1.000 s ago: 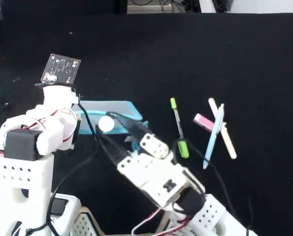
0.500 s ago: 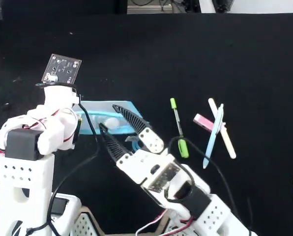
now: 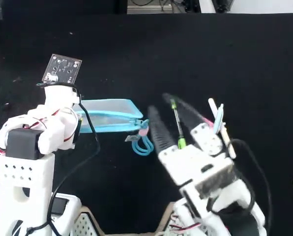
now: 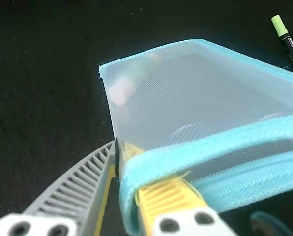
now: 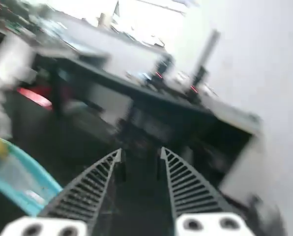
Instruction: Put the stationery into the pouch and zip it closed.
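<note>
A black table (image 3: 136, 54) carries everything, with a bright, cluttered room behind it in the right wrist view. The right gripper (image 3: 159, 103) (image 5: 140, 153) hangs over the table with its ribbed fingers spread and nothing between them. In the high view the green-capped pen (image 3: 176, 120) (image 4: 284, 37) shows in the gap below them. At three o'clock from that gripper lie a light blue pen (image 3: 218, 118) crossed over a white pen (image 3: 228, 140), with a pink eraser (image 3: 205, 119) partly hidden beside them.

At nine o'clock from the right gripper lies the pale blue mesh pouch (image 3: 109, 120) (image 4: 195, 98). Its pink zip pull (image 3: 143, 132) and a blue cord loop (image 3: 142, 142) sit at the end nearest that gripper. The left gripper (image 4: 121, 147) is pinched on the pouch's other end, the blue edge caught between a grey ribbed finger and a yellow-padded one. A pale blob shows through the mesh; what it is cannot be told.
</note>
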Tool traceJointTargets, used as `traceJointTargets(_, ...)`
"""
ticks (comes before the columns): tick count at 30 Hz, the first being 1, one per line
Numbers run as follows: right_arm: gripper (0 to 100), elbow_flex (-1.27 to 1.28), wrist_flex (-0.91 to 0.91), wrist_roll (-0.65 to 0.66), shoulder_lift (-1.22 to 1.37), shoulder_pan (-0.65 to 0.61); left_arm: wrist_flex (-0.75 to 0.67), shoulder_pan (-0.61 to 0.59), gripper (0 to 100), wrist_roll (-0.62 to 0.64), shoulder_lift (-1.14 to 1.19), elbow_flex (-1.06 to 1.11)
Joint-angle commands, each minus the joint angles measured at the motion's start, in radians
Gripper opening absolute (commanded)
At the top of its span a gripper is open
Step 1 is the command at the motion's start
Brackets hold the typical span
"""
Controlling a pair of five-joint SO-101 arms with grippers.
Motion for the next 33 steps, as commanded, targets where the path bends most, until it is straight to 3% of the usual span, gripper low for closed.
traceJointTargets(1, 10.1, -0.03, 0.147, 0.002, 0.007, 0.245, 0.003, 0.007, 3, -0.005, 0.008, 0.016)
traceJointTargets(5, 10.1, 0.087, 0.209, 0.002, 0.024, 0.399, 0.005, 0.007, 3, -0.005, 0.008, 0.016)
traceJointTargets(10, 10.2, 0.182, 0.209, 0.002, 0.197, 0.482, 0.005, 0.007, 3, -0.005, 0.008, 0.016)
traceJointTargets(25, 10.3, -0.263, 0.092, -0.186, 1.181, 0.371, 0.006, 0.005, 3, -0.005, 0.008, 0.016)
traceJointTargets(33, 16.5, -0.533, 0.06, -0.23, 1.61, 0.371, 0.006, 0.005, 3, -0.005, 0.008, 0.016)
